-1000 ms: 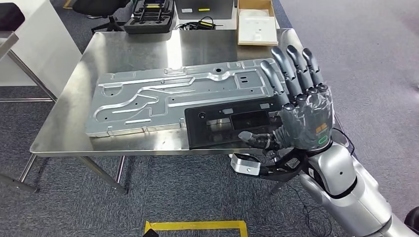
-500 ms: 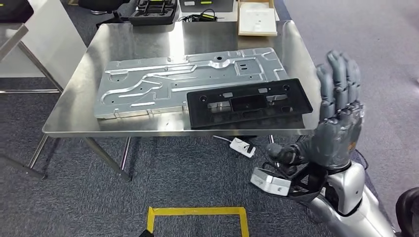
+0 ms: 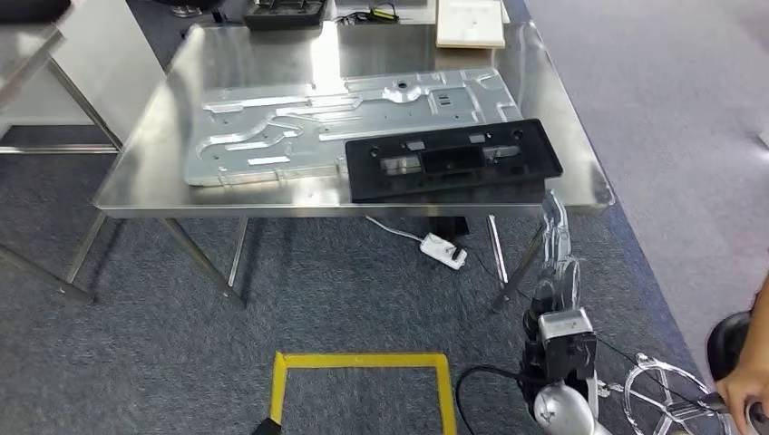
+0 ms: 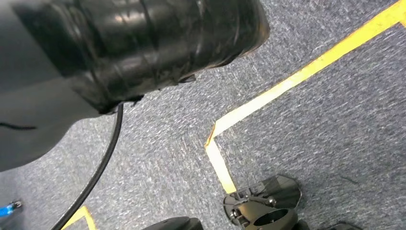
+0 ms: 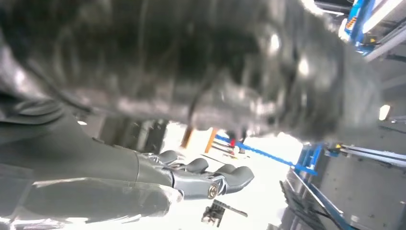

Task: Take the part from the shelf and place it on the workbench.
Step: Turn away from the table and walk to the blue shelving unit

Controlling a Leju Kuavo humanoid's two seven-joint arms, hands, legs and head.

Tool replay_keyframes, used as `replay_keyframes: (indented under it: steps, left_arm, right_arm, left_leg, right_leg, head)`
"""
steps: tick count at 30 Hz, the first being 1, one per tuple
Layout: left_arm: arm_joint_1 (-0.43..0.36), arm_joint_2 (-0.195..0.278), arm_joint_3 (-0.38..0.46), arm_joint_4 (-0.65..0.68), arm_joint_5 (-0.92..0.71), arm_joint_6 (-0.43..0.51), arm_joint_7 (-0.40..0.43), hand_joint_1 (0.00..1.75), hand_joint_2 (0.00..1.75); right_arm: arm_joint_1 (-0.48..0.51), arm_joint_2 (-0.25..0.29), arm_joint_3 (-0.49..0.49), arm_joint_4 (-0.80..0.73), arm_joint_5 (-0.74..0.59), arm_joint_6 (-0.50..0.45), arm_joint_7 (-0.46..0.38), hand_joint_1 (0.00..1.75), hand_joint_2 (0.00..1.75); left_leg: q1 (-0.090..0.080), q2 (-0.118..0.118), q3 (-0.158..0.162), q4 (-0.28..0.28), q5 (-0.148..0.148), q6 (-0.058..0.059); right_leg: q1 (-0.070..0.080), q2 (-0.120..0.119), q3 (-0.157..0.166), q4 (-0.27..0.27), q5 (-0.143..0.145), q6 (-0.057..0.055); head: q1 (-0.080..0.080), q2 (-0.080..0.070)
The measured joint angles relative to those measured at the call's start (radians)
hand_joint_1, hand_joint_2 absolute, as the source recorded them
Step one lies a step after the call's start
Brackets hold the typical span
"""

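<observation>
Yellow tape [image 3: 363,362] marks a rectangle on the grey carpet at the near edge of the head view, and the left wrist view looks down at the same carpet and a tape corner [image 4: 214,135]. Right of the tape, the right hand [image 3: 555,263] hangs low in front of the worktop's near right corner, seen edge-on with its fingers straight and holding nothing; in the right wrist view its fingers [image 5: 210,176] lie extended side by side and empty. At the near right edge a person's hand [image 3: 745,385] reaches in. Whether the left hand [image 4: 119,48] is open or closed cannot be told, since its wrist view shows just a dark wrapped bulk. A white power strip [image 3: 443,250] lies on the floor under the worktop [image 3: 272,201]. On the worktop's near right part lies the black part [image 3: 452,160], flat, its near edge close to the worktop's rim. It overlaps the near right corner of a large silver stamped metal panel [image 3: 299,131] lying flat behind it. Farther back, a pale flat box [image 3: 470,23] and a black case [image 3: 283,11] sit at the far edge.
</observation>
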Motion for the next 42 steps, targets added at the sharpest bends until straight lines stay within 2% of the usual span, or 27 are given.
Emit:
replay_keyframes:
  steps: [2,4,6,7,8,10,11,13,14,16,18,21,22,23,24,25,27,29,30,33,34,35,37,38,39,40,42]
  left_arm:
    - [0.001,-0.002,0.001,0.0,0.0,-0.001,0.0,0.0,0.0]
    - [0.001,-0.004,0.001,0.0,-0.002,-0.002,0.0,0.0,0.0]
    - [0.001,-0.005,0.001,0.0,-0.004,-0.002,0.0,0.0,0.0]
    - [0.001,-0.005,0.001,0.0,-0.004,-0.001,0.0,0.0,0.0]
    - [0.001,-0.007,0.001,0.0,-0.004,-0.001,0.001,0.0,0.0]
    - [0.002,-0.011,0.001,0.0,-0.004,-0.002,0.006,0.0,0.0]
    - [0.002,-0.013,0.001,0.0,-0.003,-0.003,0.009,0.0,0.0]
    - [0.002,-0.017,0.001,0.0,-0.003,-0.006,0.016,0.0,0.0]
    - [0.002,-0.018,0.001,0.0,-0.002,-0.006,0.018,0.0,0.0]
    - [0.003,-0.019,0.001,0.0,-0.001,-0.01,0.024,0.0,0.0]
    - [0.003,-0.02,0.001,0.0,0.0,-0.015,0.031,0.0,0.0]
    - [0.005,-0.021,0.001,0.0,0.003,-0.024,0.039,0.0,0.0]
    - [0.006,-0.022,0.001,0.0,0.005,-0.026,0.042,0.0,0.0]
    - [0.005,-0.023,0.001,0.0,0.006,-0.027,0.045,0.0,0.0]
    - [0.006,-0.024,0.001,0.0,0.008,-0.028,0.048,0.0,0.0]
    - [0.006,-0.024,0.001,0.0,0.009,-0.028,0.051,0.0,0.0]
    - [0.004,-0.024,0.001,0.0,0.01,-0.027,0.056,0.0,0.0]
    - [0.001,-0.024,0.001,0.0,0.01,-0.025,0.058,0.0,0.0]
    - [0.0,-0.024,0.001,0.0,0.01,-0.025,0.059,0.0,0.0]
    - [0.0,-0.025,0.001,0.0,0.01,-0.024,0.066,0.0,0.0]
    - [0.001,-0.026,0.001,0.0,0.01,-0.025,0.072,0.0,0.0]
    - [0.001,-0.027,0.001,0.0,0.008,-0.026,0.08,0.0,0.0]
    - [0.002,-0.027,0.001,0.0,0.0,-0.03,0.097,0.0,0.0]
    - [0.003,-0.028,0.001,0.0,-0.005,-0.032,0.104,0.0,0.0]
    - [0.003,-0.028,0.001,0.0,-0.009,-0.032,0.11,0.0,0.0]
    - [0.004,-0.029,0.001,0.0,-0.012,-0.032,0.114,0.0,0.0]
    - [0.004,-0.03,-0.001,0.0,-0.017,-0.029,0.122,0.0,0.0]
  right_arm:
    - [0.009,0.008,0.0,0.031,-0.018,0.009,0.005,0.0,0.0]
    - [0.017,0.016,0.0,0.065,-0.064,0.033,0.01,0.0,0.0]
    - [0.024,0.024,0.0,0.116,-0.143,0.071,-0.009,0.0,0.0]
    - [0.027,0.029,0.0,0.149,-0.183,0.088,-0.028,0.0,0.0]
    - [0.029,0.035,0.001,0.187,-0.22,0.104,-0.049,0.0,0.0]
    - [0.026,0.048,0.002,0.277,-0.288,0.129,-0.09,0.0,0.0]
    - [0.021,0.054,0.002,0.328,-0.319,0.14,-0.11,0.0,0.0]
    - [0.011,0.068,0.002,0.439,-0.372,0.164,-0.156,0.0,0.0]
    - [0.005,0.075,0.002,0.491,-0.389,0.174,-0.178,0.0,0.0]
    - [-0.009,0.09,0.002,0.598,-0.417,0.196,-0.2,0.0,0.0]
    - [-0.019,0.103,0.002,0.705,-0.444,0.217,-0.189,0.0,0.0]
    - [-0.025,0.119,0.002,0.844,-0.478,0.241,-0.158,0.0,0.0]
    - [-0.025,0.123,0.002,0.889,-0.489,0.247,-0.144,0.0,0.0]
    - [-0.024,0.127,0.002,0.931,-0.498,0.253,-0.129,0.0,0.0]
    - [-0.021,0.13,0.002,0.97,-0.505,0.258,-0.112,0.0,0.0]
    - [-0.018,0.133,0.002,1.01,-0.511,0.263,-0.093,0.0,0.0]
    - [-0.014,0.14,0.002,1.081,-0.52,0.273,-0.056,0.0,0.0]
    - [-0.009,0.146,0.002,1.138,-0.526,0.284,-0.03,0.0,0.0]
    - [-0.007,0.148,0.002,1.162,-0.527,0.289,-0.022,0.0,0.0]
    - [0.0,0.157,0.001,1.228,-0.522,0.294,-0.005,0.0,0.0]
    - [0.004,0.159,0.001,1.246,-0.518,0.295,0.003,0.0,0.0]
    - [0.007,0.162,0.002,1.264,-0.51,0.299,0.017,0.0,0.0]
    - [0.012,0.168,0.004,1.295,-0.492,0.312,0.057,0.0,0.0]
    - [0.014,0.171,0.006,1.311,-0.482,0.319,0.081,0.0,0.0]
    - [0.015,0.174,0.01,1.326,-0.473,0.323,0.105,0.0,0.0]
    - [0.018,0.177,0.015,1.341,-0.463,0.327,0.132,0.0,0.0]
    - [0.023,0.183,0.025,1.366,-0.44,0.33,0.186,0.0,0.0]
  left_leg:
    - [0.002,0.005,-0.011,-0.01,0.023,0.016]
    - [0.004,0.011,-0.032,-0.016,0.049,0.032]
    - [0.003,0.011,-0.066,-0.013,0.073,0.036]
    - [0.002,0.011,-0.085,-0.01,0.085,0.035]
    - [0.002,0.011,-0.105,-0.006,0.097,0.033]
    - [0.004,0.011,-0.145,0.007,0.118,0.026]
    - [0.004,0.01,-0.163,0.017,0.126,0.022]
    - [0.003,0.009,-0.185,0.033,0.14,0.011]
    - [0.003,0.009,-0.19,0.037,0.148,0.005]
    - [0.004,0.008,-0.195,0.036,0.164,-0.004]
    - [0.008,0.005,-0.213,0.059,0.133,-0.013]
    - [0.011,0.005,-0.26,0.223,-0.019,-0.027]
    - [0.012,0.005,-0.27,0.291,-0.051,-0.03]
    - [0.012,0.005,-0.27,0.337,-0.056,-0.031]
    - [0.012,0.005,-0.254,0.352,-0.039,-0.03]
    - [0.011,0.005,-0.22,0.331,-0.012,-0.026]
    - [0.009,0.003,-0.102,0.197,0.013,-0.012]
    - [0.002,0.001,0.011,0.039,-0.017,0.003]
    - [-0.003,0.0,0.037,-0.005,-0.031,0.008]
    - [-0.007,0.004,0.032,-0.032,-0.013,0.027]
    - [-0.005,0.006,0.022,-0.036,-0.001,0.036]
    - [-0.004,0.008,0.009,-0.04,0.012,0.043]
    - [-0.005,0.007,-0.018,-0.04,0.035,0.051]
    - [-0.006,0.006,-0.032,-0.039,0.045,0.05]
    - [-0.007,0.004,-0.045,-0.037,0.055,0.049]
    - [-0.007,0.0,-0.059,-0.033,0.064,0.047]
    - [-0.006,-0.01,-0.087,-0.02,0.077,0.042]
  right_leg:
    - [-0.002,0.003,-0.01,0.017,-0.022,0.009]
    - [-0.003,0.005,-0.035,0.097,-0.113,0.014]
    - [-0.005,0.005,-0.061,0.222,-0.199,0.017]
    - [-0.005,0.005,-0.063,0.27,-0.209,0.019]
    - [-0.006,0.005,-0.052,0.29,-0.194,0.02]
    - [-0.006,0.004,0.019,0.228,-0.136,0.022]
    - [-0.006,0.004,0.073,0.156,-0.13,0.022]
    - [-0.001,0.006,0.155,0.031,-0.153,0.016]
    - [0.002,0.006,0.17,0.0,-0.167,0.011]
    - [0.003,0.005,0.16,-0.006,-0.157,-0.001]
    - [0.0,0.001,0.139,-0.009,-0.134,-0.017]
    - [0.0,-0.003,0.091,-0.009,-0.093,-0.029]
    - [0.001,-0.004,0.073,-0.008,-0.079,-0.029]
    - [0.002,-0.005,0.056,-0.007,-0.066,-0.029]
    - [0.003,-0.006,0.039,-0.006,-0.054,-0.028]
    - [0.005,-0.006,0.022,-0.006,-0.042,-0.027]
    - [0.007,-0.004,-0.003,-0.005,-0.019,-0.024]
    - [0.007,-0.002,-0.012,-0.005,0.0,-0.016]
    - [0.005,-0.001,-0.013,-0.007,0.01,-0.01]
    - [-0.001,0.002,-0.019,-0.015,0.025,0.009]
    - [-0.002,0.004,-0.03,0.003,0.0,0.013]
    - [-0.003,0.005,-0.046,0.042,-0.045,0.015]
    - [-0.005,0.005,-0.086,0.174,-0.151,0.017]
    - [-0.005,0.005,-0.099,0.239,-0.178,0.019]
    - [-0.004,0.005,-0.101,0.283,-0.178,0.019]
    - [-0.003,0.006,-0.085,0.295,-0.157,0.018]
    - [-0.003,0.02,0.004,0.209,-0.109,0.014]
  head:
    - [-0.002,0.0]
    - [0.002,0.0]
    - [0.006,0.0]
    - [0.006,0.0]
    - [0.006,0.0]
    - [0.006,0.0]
    - [0.006,0.0]
    - [0.004,0.0]
    - [0.004,0.0]
    - [0.007,0.0]
    - [0.008,0.0]
    - [0.005,0.0]
    - [0.005,0.0]
    - [0.005,0.0]
    - [0.005,0.0]
    - [0.005,0.0]
    - [0.005,0.0]
    - [0.006,0.0]
    - [0.004,0.0]
    - [0.0,0.0]
    - [0.002,0.0]
    - [0.003,0.0]
    - [0.006,0.0]
    - [0.006,0.0]
    - [0.006,0.0]
    - [0.006,0.0]
    - [0.006,0.0]
